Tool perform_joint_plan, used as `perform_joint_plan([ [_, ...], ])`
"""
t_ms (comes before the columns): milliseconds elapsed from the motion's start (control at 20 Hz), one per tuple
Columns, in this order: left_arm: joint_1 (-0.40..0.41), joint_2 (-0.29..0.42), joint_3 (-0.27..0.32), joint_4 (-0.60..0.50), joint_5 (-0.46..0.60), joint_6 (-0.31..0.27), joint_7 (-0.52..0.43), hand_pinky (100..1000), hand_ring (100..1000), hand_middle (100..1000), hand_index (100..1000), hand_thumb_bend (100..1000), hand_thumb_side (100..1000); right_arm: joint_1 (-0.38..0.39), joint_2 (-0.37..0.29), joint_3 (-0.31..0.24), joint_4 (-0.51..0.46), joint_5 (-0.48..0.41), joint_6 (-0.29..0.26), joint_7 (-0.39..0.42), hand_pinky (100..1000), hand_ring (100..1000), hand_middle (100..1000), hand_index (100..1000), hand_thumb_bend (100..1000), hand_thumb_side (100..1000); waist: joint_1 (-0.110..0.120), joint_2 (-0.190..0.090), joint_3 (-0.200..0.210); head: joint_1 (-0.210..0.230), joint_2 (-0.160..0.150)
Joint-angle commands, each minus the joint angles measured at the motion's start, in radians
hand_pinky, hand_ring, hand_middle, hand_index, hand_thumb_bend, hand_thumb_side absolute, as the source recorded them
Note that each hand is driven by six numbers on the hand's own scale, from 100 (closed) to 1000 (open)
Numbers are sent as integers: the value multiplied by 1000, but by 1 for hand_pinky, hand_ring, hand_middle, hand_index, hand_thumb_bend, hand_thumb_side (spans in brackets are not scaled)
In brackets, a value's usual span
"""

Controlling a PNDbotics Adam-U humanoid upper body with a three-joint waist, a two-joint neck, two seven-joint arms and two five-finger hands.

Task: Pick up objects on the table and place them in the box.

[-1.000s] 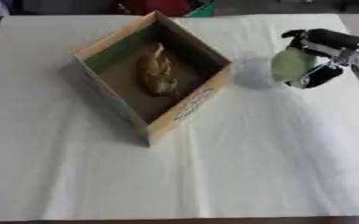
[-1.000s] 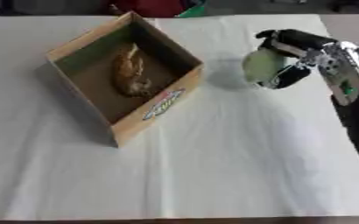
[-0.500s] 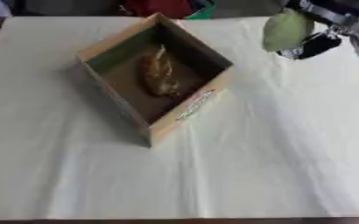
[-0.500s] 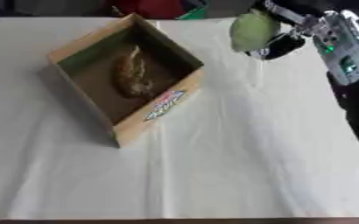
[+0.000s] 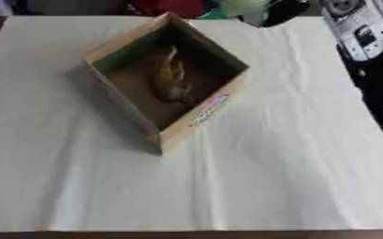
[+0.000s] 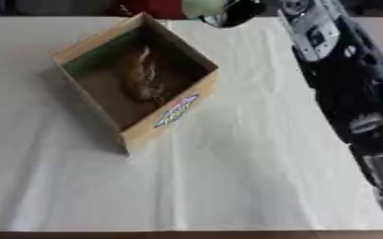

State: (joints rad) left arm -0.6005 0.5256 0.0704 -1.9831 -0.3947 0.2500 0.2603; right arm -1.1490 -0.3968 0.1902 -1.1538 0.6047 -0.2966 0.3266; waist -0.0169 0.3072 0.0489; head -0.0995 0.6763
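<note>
An open cardboard box [image 5: 196,120] stands on the white cloth, turned corner-on, with a brown, elongated object [image 5: 169,76] lying inside it. My right hand [image 6: 237,11] is high at the top edge of both views, to the right of the box's far corner, shut on a pale green rounded object [image 6: 203,6]. Its arm [image 6: 342,79] runs down the right side. The left hand shows in no view.
A white cloth covers the table [image 5: 268,177], with bare room in front of and to the right of the box. Red and green things [image 5: 174,6] lie past the far edge.
My right hand has carried the pale green object up and to the left, from the table's right side to a spot right of the box's far corner. The box and its content have not moved.
</note>
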Motion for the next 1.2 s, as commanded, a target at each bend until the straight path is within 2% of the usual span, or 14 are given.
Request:
perform_joint_plan([
  [50, -17, 13, 2, -17, 9, -11, 5, 692, 774, 784, 875, 694, 935, -28, 0, -5, 2, 18, 6, -11, 660, 1000, 297, 415, 100, 100, 3, -26, 1, -4, 1],
  [150, -19, 12, 2, -17, 11, -12, 6, 687, 768, 784, 876, 678, 917, -30, 3, -3, 6, 20, 5, -15, 666, 1000, 300, 420, 100, 100, 4, -25, 2, -11, -1],
  [300, -57, -1, -10, -17, 37, -41, 34, 686, 765, 781, 874, 680, 911, -42, 49, 9, 49, 13, 31, -26, 668, 1000, 305, 424, 100, 100, -1, -13, 48, -61, -9],
  [400, -65, -5, -17, -17, 56, -68, 61, 685, 764, 779, 870, 679, 910, -40, 94, 13, 85, 34, 45, -37, 668, 1000, 312, 431, 100, 100, -5, -11, 68, -74, -10],
  [550, -59, -3, -16, -17, 74, -101, 85, 681, 762, 779, 866, 677, 912, -33, 165, 19, 136, 76, 48, -46, 666, 1000, 331, 453, 100, 100, -9, -8, 70, -70, -10],
  [700, -54, -1, -13, -17, 80, -105, 91, 681, 762, 778, 864, 674, 914, -26, 224, 24, 185, 119, 37, -47, 670, 1000, 352, 473, 100, 100, -12, -6, 68, -61, -9],
  [950, -52, -4, -9, -17, 79, -94, 92, 682, 761, 778, 863, 668, 918, -12, 256, 34, 229, 194, -10, -41, 680, 1000, 367, 489, 100, 100, -14, -3, 66, -55, -14],
  [1200, -52, -5, -9, -17, 79, -92, 91, 682, 761, 778, 863, 668, 918, -7, 270, 21, 247, 262, -36, -59, 680, 1000, 367, 489, 100, 100, -13, -3, 65, -54, -15],
])
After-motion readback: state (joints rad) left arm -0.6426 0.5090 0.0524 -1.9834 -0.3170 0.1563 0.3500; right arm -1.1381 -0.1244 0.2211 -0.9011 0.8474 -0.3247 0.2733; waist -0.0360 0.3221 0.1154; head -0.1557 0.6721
